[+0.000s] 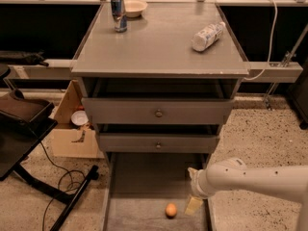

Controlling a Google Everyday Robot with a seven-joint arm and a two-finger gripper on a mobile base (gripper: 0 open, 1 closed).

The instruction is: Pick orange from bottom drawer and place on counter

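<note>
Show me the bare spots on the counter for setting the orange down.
Widest: the counter middle and front, between the can and the white bottle. Crowded at the back left, can beside bowl. The pincer hangs low beside the orange in the bottom drawer.

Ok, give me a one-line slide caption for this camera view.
The gripper hangs low over the open bottom drawer, close beside the orange on its floor.

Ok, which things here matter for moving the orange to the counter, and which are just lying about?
Job: orange, bottom drawer, counter, tool at the drawer's right edge, just right of the orange.
Lying about: can, bowl, white bottle on the counter; cardboard box on the floor.
</note>
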